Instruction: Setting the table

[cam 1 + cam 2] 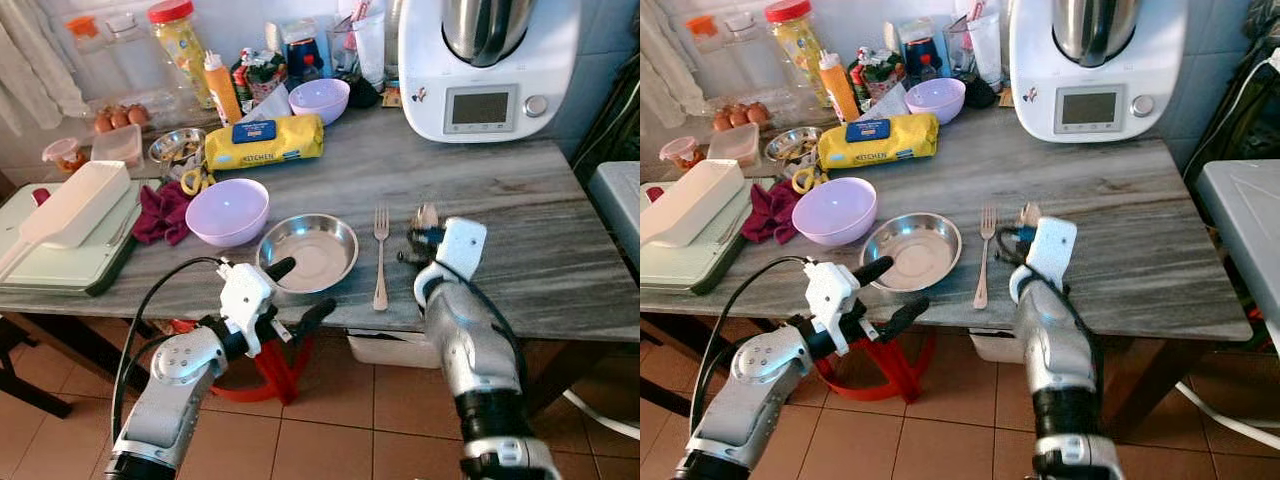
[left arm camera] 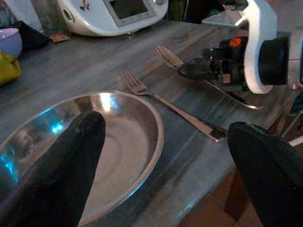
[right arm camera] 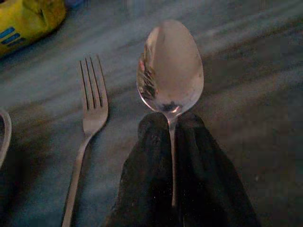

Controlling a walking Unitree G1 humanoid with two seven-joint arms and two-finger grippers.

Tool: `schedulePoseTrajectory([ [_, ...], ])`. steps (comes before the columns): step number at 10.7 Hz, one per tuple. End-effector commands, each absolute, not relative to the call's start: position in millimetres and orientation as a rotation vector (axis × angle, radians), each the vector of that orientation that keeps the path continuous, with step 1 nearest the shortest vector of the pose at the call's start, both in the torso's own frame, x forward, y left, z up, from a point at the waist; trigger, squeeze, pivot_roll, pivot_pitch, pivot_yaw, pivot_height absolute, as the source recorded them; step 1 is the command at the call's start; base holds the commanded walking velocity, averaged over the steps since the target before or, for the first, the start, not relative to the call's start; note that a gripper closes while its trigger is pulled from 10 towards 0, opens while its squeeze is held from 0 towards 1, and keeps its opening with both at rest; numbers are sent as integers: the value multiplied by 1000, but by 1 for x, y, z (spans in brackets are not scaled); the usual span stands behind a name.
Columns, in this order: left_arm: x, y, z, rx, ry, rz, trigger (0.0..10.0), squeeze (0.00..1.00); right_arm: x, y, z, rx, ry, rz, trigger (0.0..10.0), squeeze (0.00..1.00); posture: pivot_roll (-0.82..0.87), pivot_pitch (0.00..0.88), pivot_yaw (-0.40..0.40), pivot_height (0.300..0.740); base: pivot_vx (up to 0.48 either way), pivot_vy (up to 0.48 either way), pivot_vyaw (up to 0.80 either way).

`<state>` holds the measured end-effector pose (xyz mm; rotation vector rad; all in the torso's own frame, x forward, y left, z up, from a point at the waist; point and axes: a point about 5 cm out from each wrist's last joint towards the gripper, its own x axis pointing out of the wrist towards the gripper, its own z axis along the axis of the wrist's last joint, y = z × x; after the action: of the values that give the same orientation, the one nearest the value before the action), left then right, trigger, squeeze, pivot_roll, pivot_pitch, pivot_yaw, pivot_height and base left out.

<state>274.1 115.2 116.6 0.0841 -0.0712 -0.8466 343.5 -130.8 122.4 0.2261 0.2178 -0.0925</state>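
Observation:
A round steel plate [image 1: 310, 252] lies near the front edge of the grey table [image 1: 540, 250]. A fork [image 1: 381, 255] lies just right of it, tines pointing away from me. My right gripper [image 1: 418, 245] is shut on the handle of a spoon [image 1: 427, 216], held low over the table just right of the fork. In the right wrist view the spoon's bowl [image 3: 171, 71] sticks out past the fingers [image 3: 142, 156], beside the fork [image 3: 92, 104]. My left gripper [image 1: 305, 287] is open at the table's front edge, its fingers [image 2: 71, 156] apart before the plate [image 2: 118, 137].
A lilac bowl [image 1: 228, 210] and a maroon cloth [image 1: 160, 212] sit left of the plate. Behind are a yellow pack [image 1: 265, 142], a second lilac bowl [image 1: 319, 99], jars and a white kitchen machine [image 1: 487, 65]. A white container [image 1: 70, 205] rests on a green board at left.

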Motion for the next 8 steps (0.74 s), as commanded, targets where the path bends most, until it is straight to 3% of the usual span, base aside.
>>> schedulePoseTrajectory([
  [1,273,117,118,93,-71,-846,10000,0,346,-128,124,233,223,-102,10000,0,-174,70,163,740,0,0,0],
  [3,271,116,116,86,-66,-846,10000,0,350,-134,121,235,234,-123,10000,0,-172,71,160,740,0,0,0],
  [8,269,114,114,90,-61,-852,10000,0,349,-119,109,226,293,-51,10000,0,-170,71,156,740,0,0,0],
])
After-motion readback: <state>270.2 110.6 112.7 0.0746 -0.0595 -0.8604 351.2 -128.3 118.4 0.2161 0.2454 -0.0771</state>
